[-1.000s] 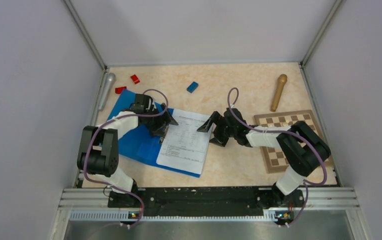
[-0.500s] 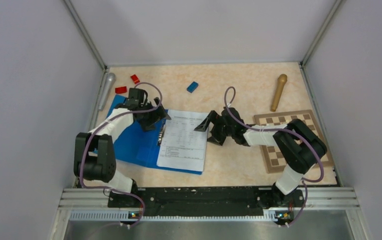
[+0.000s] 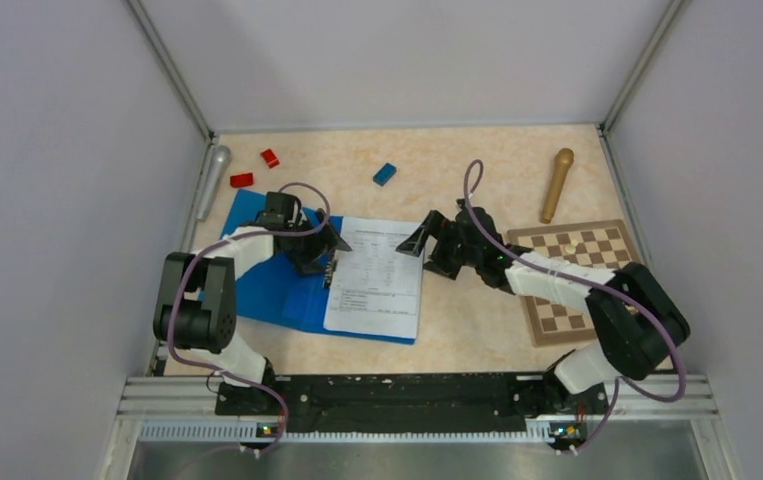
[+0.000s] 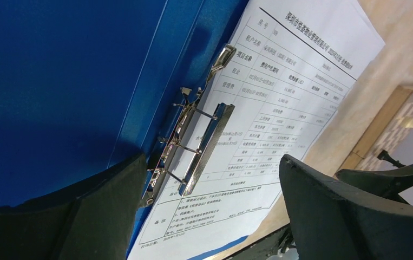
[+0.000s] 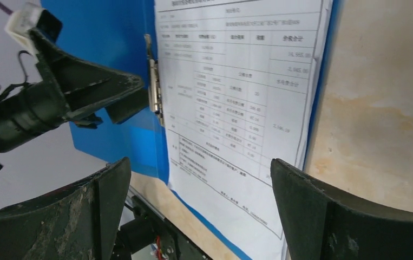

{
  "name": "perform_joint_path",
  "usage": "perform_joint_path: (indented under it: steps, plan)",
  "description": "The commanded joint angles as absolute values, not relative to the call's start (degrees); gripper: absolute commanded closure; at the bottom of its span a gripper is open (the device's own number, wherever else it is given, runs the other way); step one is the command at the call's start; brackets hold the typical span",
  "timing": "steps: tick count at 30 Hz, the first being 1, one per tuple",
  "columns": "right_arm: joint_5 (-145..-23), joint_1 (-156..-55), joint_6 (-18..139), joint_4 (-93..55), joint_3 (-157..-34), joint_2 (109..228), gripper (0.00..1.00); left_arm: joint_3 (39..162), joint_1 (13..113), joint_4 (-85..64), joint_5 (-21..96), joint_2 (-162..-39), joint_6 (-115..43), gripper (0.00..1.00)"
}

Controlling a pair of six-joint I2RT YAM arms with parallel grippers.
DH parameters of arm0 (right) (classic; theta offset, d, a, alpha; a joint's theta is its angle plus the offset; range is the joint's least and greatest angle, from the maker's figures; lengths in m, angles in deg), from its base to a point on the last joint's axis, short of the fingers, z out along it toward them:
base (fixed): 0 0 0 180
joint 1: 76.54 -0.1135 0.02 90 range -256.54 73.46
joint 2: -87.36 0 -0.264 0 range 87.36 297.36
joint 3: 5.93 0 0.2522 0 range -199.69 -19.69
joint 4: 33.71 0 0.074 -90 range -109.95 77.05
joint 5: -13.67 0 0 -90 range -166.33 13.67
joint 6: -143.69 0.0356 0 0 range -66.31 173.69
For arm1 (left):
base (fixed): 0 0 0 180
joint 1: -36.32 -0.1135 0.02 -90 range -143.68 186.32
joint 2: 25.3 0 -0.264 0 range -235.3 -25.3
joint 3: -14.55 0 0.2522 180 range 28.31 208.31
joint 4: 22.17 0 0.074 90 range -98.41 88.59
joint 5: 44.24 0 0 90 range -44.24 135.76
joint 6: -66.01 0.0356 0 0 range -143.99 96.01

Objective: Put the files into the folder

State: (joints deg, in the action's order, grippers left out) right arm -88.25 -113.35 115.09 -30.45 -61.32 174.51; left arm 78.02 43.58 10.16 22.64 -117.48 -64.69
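The blue folder lies open on the left of the table. The files, white printed sheets, lie on its right half, against the metal clip. My left gripper is open and empty, hovering over the clip, whose bar stands raised above the sheets' left edge. In the left wrist view the gripper straddles the clip and the files. My right gripper is open and empty by the sheets' top right corner. In the right wrist view it looks across the files and folder.
A chessboard lies at the right under the right arm. A wooden microphone-shaped piece lies at back right, a silver one at back left. Two red blocks and a small blue block lie behind the folder. Walls close three sides.
The sheets have shifted slightly right and sit straighter on the folder. My left gripper swung left and came back over the clip. My right gripper drew slightly back and up; its elbow swung right.
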Motion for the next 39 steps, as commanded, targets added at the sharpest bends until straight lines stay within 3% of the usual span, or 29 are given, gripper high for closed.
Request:
perform_joint_path:
  steps: [1, 9, 19, 24, 30, 39]
  plan:
    - [-84.3, -109.8, 110.4, -26.1, -60.4, 166.8, 0.01, 75.8, 46.0, 4.4, 19.4, -119.6, -67.5, 0.03]
    - [-87.3, -99.2, 104.8, -21.5, -55.9, 161.2, 0.01, 75.3, 49.5, -0.1, 18.7, -118.2, -73.9, 0.03]
    - [-89.2, -98.8, 100.2, -18.9, -57.7, 166.1, 0.02, 85.0, 53.7, 16.1, 37.0, -109.3, -67.9, 0.03]
    - [-89.3, -98.9, 99.8, -19.4, -58.8, 167.7, 0.02, 94.4, 54.1, 21.6, 44.8, -116.4, -63.9, 0.16]
    - [-90.0, -98.9, 100.2, -19.5, -59.5, 168.8, 0.02, 104.9, 56.0, 29.0, 49.9, -129.0, -60.2, 0.44]
    - [-90.3, -98.9, 100.5, -19.4, -58.5, 168.3, 0.02, 108.2, 58.5, 28.5, 49.4, -134.8, -58.6, 0.49]
